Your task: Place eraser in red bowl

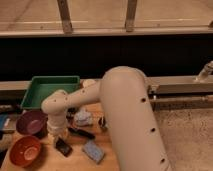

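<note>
The eraser (64, 147), a small flat black block, lies on the wooden table just right of the red bowl (25, 151), which sits at the front left corner. My gripper (60, 139) points down from the pale wrist, right at the eraser's upper left end, and its tip is hidden against the block. The thick cream arm fills the middle of the camera view and hides the table behind it.
A purple-maroon bowl (31, 123) stands behind the red one. A green tray (50, 88) sits at the back left. A white crumpled item (82, 118), a long black-handled tool (81, 133) and a blue-grey sponge (93, 151) lie right of the eraser.
</note>
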`<action>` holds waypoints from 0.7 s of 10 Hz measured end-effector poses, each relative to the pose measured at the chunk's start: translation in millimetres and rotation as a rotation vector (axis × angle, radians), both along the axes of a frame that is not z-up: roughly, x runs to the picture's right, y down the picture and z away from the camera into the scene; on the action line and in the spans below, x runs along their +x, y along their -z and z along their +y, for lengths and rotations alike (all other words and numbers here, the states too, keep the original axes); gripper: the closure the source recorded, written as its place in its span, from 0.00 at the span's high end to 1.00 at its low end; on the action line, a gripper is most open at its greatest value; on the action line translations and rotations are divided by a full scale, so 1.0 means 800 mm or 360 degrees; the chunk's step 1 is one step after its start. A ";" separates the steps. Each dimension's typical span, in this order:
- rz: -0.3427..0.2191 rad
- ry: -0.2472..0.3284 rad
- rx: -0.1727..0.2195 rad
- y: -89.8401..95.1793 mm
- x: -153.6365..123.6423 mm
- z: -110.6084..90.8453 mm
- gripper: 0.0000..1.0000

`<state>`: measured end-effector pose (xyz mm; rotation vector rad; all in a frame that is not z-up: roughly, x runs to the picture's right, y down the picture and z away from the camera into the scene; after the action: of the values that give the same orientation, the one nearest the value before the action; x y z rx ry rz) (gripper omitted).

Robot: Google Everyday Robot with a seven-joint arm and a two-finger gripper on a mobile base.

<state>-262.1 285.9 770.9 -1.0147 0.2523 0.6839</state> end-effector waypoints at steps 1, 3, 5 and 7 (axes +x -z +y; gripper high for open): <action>0.0020 0.0017 0.0000 0.001 -0.007 0.006 0.00; 0.0029 0.0011 0.0005 -0.001 -0.002 0.001 0.00; 0.0030 0.0022 0.0008 -0.001 0.001 0.001 0.00; 0.0050 -0.0045 0.0088 0.007 0.010 -0.023 0.00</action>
<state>-254.3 267.3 765.3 -0.9570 0.2458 0.7292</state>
